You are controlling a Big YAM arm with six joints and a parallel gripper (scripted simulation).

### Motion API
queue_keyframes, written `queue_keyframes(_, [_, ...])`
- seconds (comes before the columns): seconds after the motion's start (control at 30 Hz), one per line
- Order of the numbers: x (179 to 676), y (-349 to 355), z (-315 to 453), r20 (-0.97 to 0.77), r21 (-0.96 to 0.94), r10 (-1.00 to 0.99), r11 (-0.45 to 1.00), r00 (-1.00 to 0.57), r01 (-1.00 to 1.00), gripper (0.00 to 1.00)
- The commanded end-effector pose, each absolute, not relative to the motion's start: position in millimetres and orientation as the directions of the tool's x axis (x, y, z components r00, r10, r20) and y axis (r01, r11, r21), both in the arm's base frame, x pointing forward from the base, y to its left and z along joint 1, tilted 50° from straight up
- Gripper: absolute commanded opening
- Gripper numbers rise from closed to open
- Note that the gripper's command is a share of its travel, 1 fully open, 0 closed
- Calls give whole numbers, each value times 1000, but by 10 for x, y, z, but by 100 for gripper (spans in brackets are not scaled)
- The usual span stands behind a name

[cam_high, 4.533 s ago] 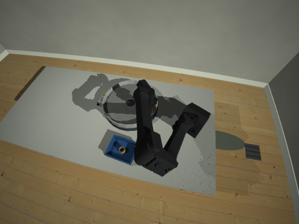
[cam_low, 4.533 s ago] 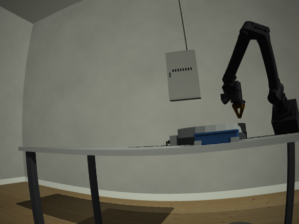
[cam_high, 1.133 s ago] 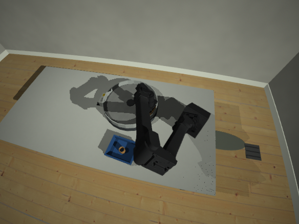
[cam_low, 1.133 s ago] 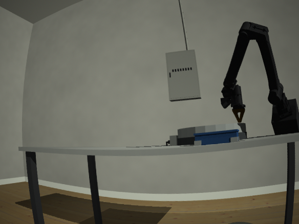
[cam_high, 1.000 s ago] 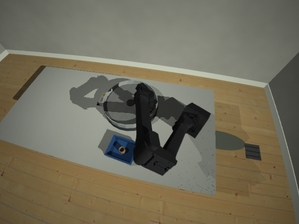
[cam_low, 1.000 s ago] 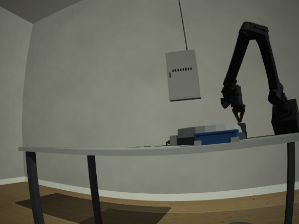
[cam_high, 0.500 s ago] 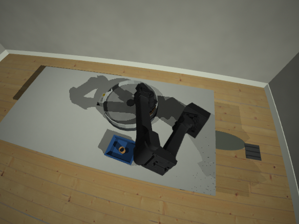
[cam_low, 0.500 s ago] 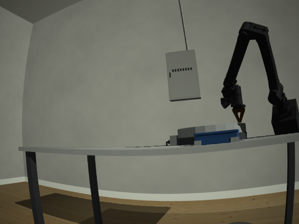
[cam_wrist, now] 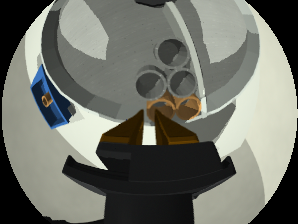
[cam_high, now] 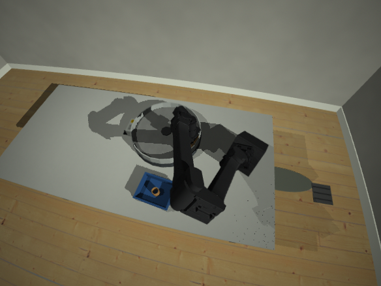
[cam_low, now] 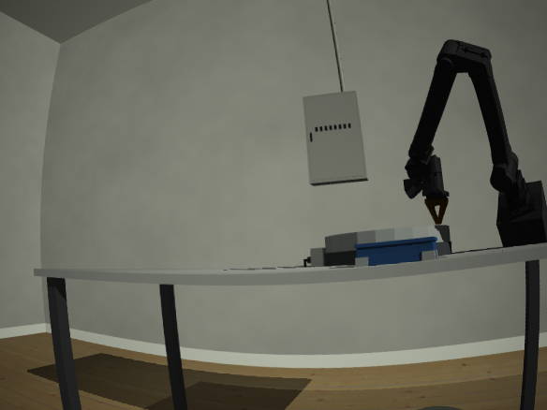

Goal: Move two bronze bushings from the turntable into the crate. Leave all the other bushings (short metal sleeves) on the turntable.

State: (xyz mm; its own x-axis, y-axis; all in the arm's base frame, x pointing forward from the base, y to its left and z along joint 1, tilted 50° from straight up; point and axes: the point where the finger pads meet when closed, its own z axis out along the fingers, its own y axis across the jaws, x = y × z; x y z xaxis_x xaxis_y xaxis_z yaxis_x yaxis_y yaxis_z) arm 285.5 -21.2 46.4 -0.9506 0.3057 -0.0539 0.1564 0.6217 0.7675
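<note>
1 bronze bushing [cam_high: 155, 191] lies in the crate [cam_high: 140, 194]; 2 left. gripper [cam_wrist: 153, 124] nearly closed, empty, above the bronze ones [cam_wrist: 188, 106] on the turntable [cam_high: 153, 157].

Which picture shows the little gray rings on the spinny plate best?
The wrist view: three gray metal bushings sit clustered on the round gray turntable, right ahead of the gripper. In the top view the black arm covers them. The exterior view shows only the turntable's side.
</note>
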Motion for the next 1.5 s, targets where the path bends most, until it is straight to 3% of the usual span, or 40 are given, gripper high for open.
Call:
queue_keyframes(0.0, [2881,-227,448,-60,768,297,623,-953,146,14])
queue_keyframes(1.47, [2858,-289,450,-50,769,315,618,-948,164,14])
